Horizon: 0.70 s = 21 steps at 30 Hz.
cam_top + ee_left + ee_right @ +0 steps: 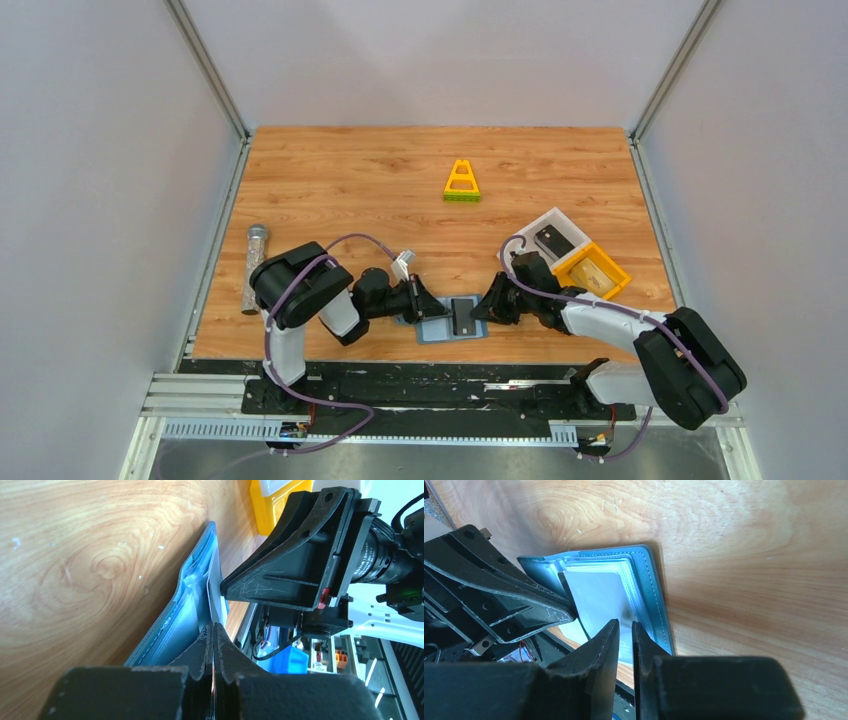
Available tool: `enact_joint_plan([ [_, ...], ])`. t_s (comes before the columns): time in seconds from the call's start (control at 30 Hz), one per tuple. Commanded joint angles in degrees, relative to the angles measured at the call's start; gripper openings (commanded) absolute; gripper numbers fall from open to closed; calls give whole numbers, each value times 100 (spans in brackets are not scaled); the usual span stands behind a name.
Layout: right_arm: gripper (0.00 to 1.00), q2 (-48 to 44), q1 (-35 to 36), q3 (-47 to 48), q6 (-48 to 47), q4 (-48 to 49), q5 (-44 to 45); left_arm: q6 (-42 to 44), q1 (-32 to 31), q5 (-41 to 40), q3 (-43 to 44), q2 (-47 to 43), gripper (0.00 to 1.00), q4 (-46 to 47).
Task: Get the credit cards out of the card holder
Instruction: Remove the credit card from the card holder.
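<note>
Wood-grain table point(350, 170) between pale walls, 2 arms folded low at its near edge, tips meeting over the slate-blue stitched card holder point(651, 590) lying open there. Left gripper point(212, 626) pressed fully together over the holder's middle; right gripper point(625, 624) narrowed to a slit over the smooth grey credit card point(596, 592) on the pockets, actual grip impossible to tell. Farther back, well apart: white bin point(530, 228) touching yellow bin point(617, 277), yellow triangular toy point(461, 182), grey cylinder point(253, 268).

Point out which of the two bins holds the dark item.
The white bin, the rear one of the pair: a dark rectangular item lies in it. The yellow bin beside it holds something tan.
</note>
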Motion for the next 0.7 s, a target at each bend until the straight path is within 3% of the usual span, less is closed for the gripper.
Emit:
enact_joint_plan([
  [0.0,17,48,42,-42,-47,-284,316,137,87,142,-134,-301,0,-64],
  [0.43,18,-257,37,340,-265,-840,418,566,296,34,-392,-662,0,-564],
  [0.5,18,-437,34,435,-270,-936,375,575,298,58,-351,-702,9,-585],
  [0.67,19,-645,42,649,-291,-1013,271,611,298,117,-254,-870,18,-767],
])
